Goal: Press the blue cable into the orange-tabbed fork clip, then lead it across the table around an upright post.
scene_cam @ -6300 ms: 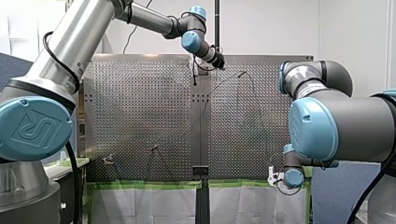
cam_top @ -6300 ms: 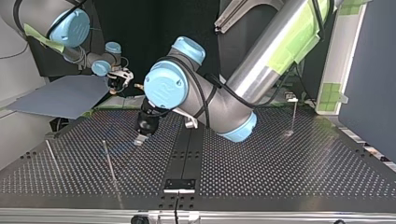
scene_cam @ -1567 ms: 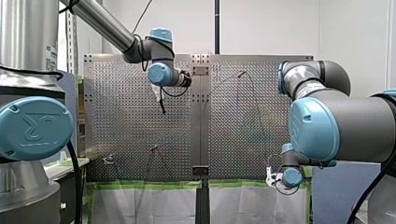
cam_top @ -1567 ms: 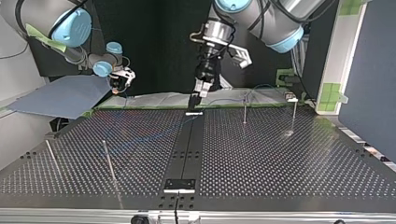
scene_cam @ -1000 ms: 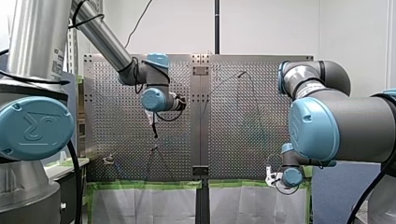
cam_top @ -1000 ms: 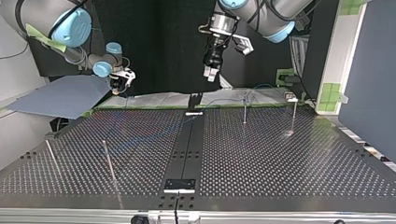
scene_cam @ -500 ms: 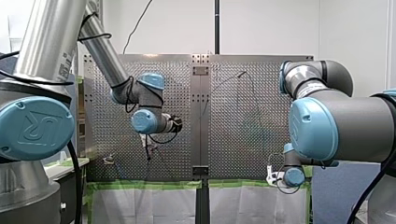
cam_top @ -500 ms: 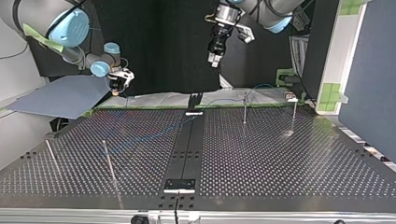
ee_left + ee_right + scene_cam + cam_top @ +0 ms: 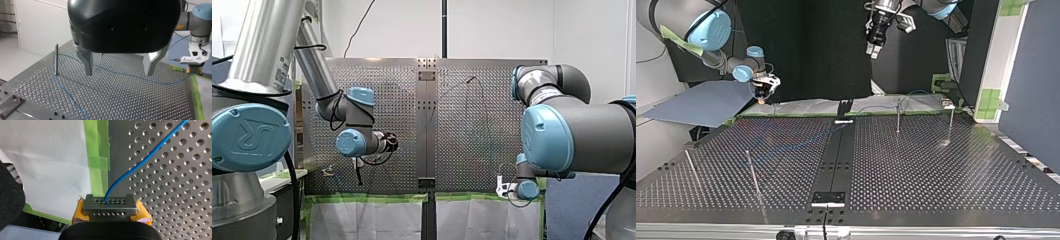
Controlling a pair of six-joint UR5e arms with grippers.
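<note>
Left wrist view, Inspector A: Your left gripper [image 9: 119, 73] has its two metal fingers [image 9: 88, 63] spread wide. The gap between them shows only the perforated table [image 9: 125, 100] and a thin run of the blue cable [image 9: 66, 92] beyond. The tips hang clear of the plate and touch neither.

Top view, Inspector B: Agreed. That gripper hangs high over the table's far edge, near the middle, with its fingers pointing down. Your right gripper [image 9: 761, 96] sits at the far left, just past the table's far edge. Two slim rods [image 9: 752, 172] stand at the near left and two further rods [image 9: 897, 120] at the far right, all well apart from both grippers.

Right wrist view, Inspector A: Your right gripper's fingers are pressed together, with yellow-orange pads [image 9: 143, 212] showing at either side. The cable comes out from between them, so they are clamped on it. The gripper sits over green tape [image 9: 98, 157] at the table's edge, with a white sheet [image 9: 50, 170] beside the tape.

Left wrist view, Inspector B: The cable is thin, blue and slack, and it lies on the perforations. It bends round an upright post [image 9: 56, 60] on the side away from your left fingers. One run passes beyond the fingertips toward your right gripper; the other curves off past the bottom edge of the picture. The post stands beside one finger, apart from it.
</note>
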